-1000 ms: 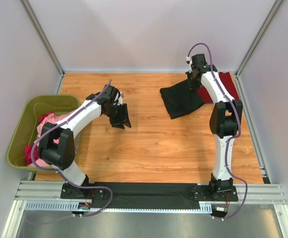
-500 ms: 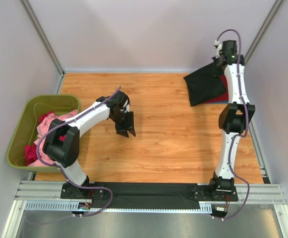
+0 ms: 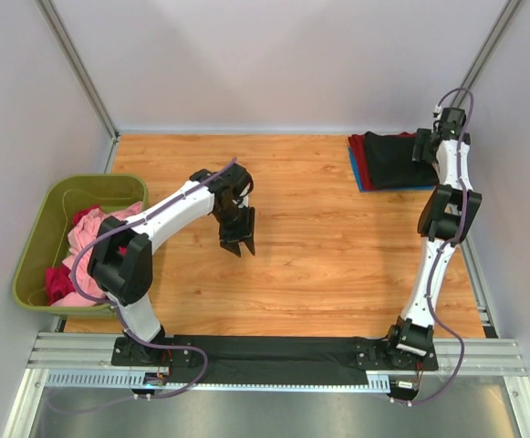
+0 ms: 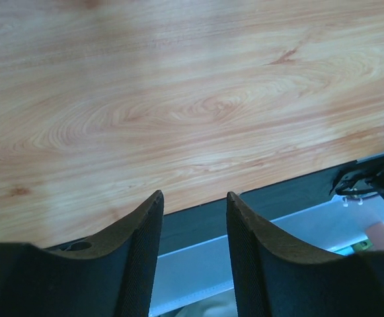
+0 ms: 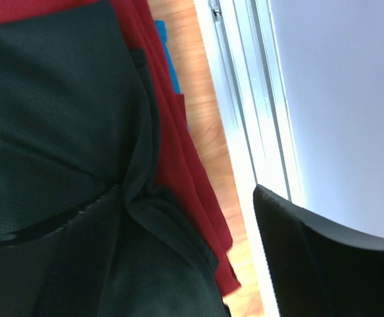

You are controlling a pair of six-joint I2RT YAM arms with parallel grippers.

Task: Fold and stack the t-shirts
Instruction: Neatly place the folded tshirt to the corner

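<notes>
While left fingers [image 3: 238, 239] hang parted over table [image 3: 328, 255], right fingers [image 3: 420, 146] spread by black t-shirt [image 3: 392, 161], both empty, green bin [image 3: 35, 239] opposite.

Folded t-shirts [image 3: 389, 161] are lying stacked in the table's [image 3: 319, 246] far right corner. A bin [image 3: 91, 181] at the left edge is holding loose t-shirts [image 3: 87, 230].

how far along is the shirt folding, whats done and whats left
Done: a black shirt lies folded on top of a red shirt and a blue shirt at the far right corner. In hand: nothing. The right tool is open beside that stack, and the left tool is open over the table. Left: heaped shirts in the green bin.
</notes>
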